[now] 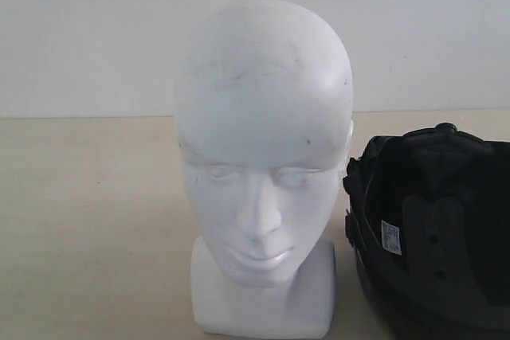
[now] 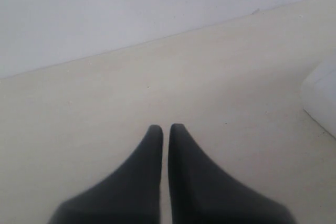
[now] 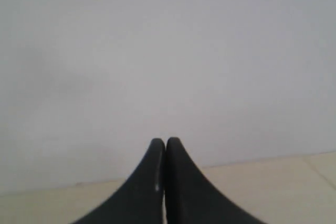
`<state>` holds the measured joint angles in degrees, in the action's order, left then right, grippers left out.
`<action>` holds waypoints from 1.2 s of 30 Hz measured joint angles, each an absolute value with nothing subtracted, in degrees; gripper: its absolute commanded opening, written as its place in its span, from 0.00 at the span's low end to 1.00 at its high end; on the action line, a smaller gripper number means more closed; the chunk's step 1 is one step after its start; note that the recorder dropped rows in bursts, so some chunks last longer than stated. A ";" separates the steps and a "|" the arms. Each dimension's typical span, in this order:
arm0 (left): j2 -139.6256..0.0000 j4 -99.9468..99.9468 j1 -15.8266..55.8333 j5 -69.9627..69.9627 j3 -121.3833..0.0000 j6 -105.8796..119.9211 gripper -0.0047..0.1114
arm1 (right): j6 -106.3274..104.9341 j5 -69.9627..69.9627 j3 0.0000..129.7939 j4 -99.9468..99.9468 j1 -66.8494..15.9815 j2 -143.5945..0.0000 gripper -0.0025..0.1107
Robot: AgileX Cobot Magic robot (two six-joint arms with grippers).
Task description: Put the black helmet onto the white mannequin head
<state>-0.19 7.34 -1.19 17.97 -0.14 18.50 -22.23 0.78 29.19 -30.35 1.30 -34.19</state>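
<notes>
I see white mannequin head (image 1: 263,141) upright, bare | black helmet (image 1: 434,228) just beside it on table (image 1: 88,228), lining showing | left gripper (image 2: 166,128) jaws pressed together, empty | right gripper (image 3: 165,141) likewise

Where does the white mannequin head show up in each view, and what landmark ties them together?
Exterior view: the white mannequin head fills the centre, facing the camera, the black helmet beside it.
Left wrist view: only a white corner clipped by the frame edge, probably its neck base.
Right wrist view: not in it.
Shared landmark: the seam where the beige table meets the white wall.
</notes>
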 measured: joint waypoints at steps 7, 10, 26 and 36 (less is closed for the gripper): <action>-0.19 7.34 -1.19 17.97 -0.14 18.50 0.08 | -22.43 -27.58 39.84 -29.64 1.30 -50.33 0.02; -0.19 7.34 -1.19 17.97 -0.14 18.50 0.08 | -19.70 -30.84 39.84 -27.30 1.30 -53.23 0.02; -0.19 7.34 -1.19 17.97 -0.14 18.50 0.08 | -6.68 -25.55 40.09 -15.88 1.30 -68.76 0.02; -0.19 7.34 -1.19 17.97 -0.14 18.50 0.08 | 5.11 -22.53 40.44 -2.28 1.30 -72.27 0.02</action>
<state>-0.19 7.34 -1.19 17.97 -0.14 18.50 5.11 -22.53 40.44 -2.28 1.30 -72.27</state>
